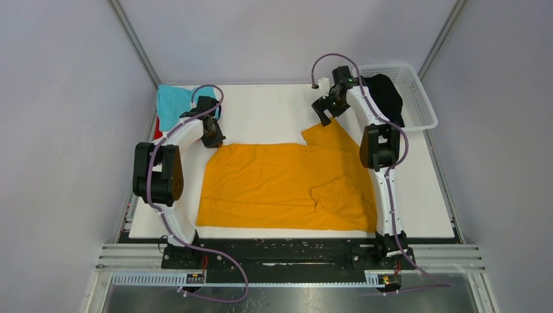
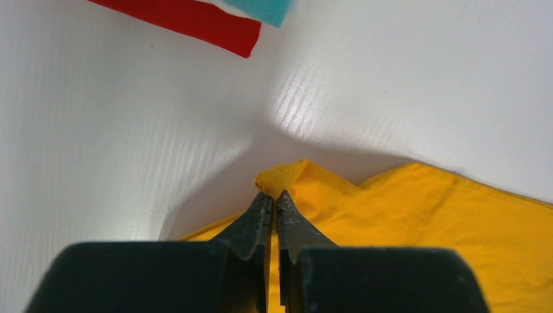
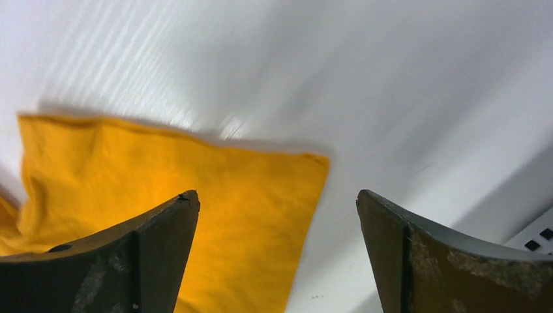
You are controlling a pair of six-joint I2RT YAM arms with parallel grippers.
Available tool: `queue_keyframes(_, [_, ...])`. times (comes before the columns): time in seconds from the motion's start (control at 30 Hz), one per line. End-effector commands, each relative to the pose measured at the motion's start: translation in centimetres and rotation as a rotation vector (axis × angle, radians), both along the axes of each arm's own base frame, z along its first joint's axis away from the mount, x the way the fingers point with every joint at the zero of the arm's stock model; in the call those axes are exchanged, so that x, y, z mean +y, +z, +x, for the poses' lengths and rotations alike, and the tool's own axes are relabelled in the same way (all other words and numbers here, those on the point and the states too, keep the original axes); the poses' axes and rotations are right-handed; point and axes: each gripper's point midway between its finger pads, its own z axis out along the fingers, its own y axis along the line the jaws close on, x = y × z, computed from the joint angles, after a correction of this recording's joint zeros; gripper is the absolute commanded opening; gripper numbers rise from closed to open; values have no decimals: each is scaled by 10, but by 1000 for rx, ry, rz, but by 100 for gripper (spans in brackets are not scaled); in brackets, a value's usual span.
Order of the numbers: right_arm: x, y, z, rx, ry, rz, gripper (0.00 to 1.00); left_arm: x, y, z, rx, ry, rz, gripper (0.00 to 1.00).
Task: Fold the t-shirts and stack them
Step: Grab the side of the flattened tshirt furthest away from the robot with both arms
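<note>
Desk (image 1: 274, 111) carries the mustard-orange t-shirt (image 1: 280, 182) spread wide, left jaws clenched on its far-left corner, right jaws released wide above the far-right corner — best to pinch that edge squarely, then lift both ends level so the fold lands straight.

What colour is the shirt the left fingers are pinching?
Mustard-orange. The shirt shows best in the top view.

white table (image 1: 274, 107) with orange t-shirt (image 1: 274, 182) spread, teal t-shirt (image 1: 171, 104), red t-shirt (image 2: 195, 19) far left
</note>
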Motion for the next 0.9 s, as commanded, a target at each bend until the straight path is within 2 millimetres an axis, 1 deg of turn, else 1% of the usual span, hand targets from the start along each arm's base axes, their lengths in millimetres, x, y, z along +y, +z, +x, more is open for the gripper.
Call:
queue_keyframes(0.0, [17, 35, 32, -98, -334, 141, 99, -6, 19, 7, -64, 2, -14, 0])
queue_keyframes(0.03, [12, 33, 31, -112, -357, 109, 99, -7, 20, 7, -66, 0, -16, 0])
queue_keyframes(0.07, [1, 33, 32, -140, -412, 53, 98, -7, 20, 7, -67, -1, -15, 0])
queue_keyframes(0.1, [-6, 37, 33, -158, -457, 24, 98, -7, 20, 6, -66, -2, -14, 0])
queue_keyframes(0.17, [-11, 47, 31, -148, -509, 37, 98, -7, 22, 6, -72, 1, -14, 0])
queue_keyframes(0.23, [-19, 58, 34, -174, -574, 18, 98, -9, 21, 8, -78, -1, -21, 0])
queue_keyframes(0.27, [-19, 64, 35, -178, -594, 30, 98, -9, 21, 9, -78, -3, -24, 0])
queue_keyframes(0.33, [-15, 78, 44, -187, -703, 136, 98, -11, 19, 10, -76, -7, -28, 0])
queue_keyframes(0.4, [-1, 83, 53, -152, -774, 286, 98, -12, 18, 10, -73, -9, -31, 0])
queue_keyframes(0.43, [4, 80, 55, -134, -807, 320, 98, -11, 18, 10, -72, -10, -29, 0])
queue_keyframes(0.5, [16, 66, 48, -49, -837, 367, 98, -9, 19, 9, -72, -5, -20, 0])
queue_keyframes(0.57, [17, 51, 40, 9, -887, 364, 98, -7, 21, 9, -80, 1, -8, 0])
queue_keyframes(0.67, [11, 25, 33, 47, -955, 322, 98, -8, 23, 9, -91, -2, -18, 0])
queue_keyframes(0.73, [13, 12, 30, 87, -985, 323, 98, -10, 24, 9, -94, -9, -26, 0])
queue_keyframes(0.87, [24, 1, 26, 156, -993, 338, 98, -11, 24, 8, -93, -12, -33, 0])
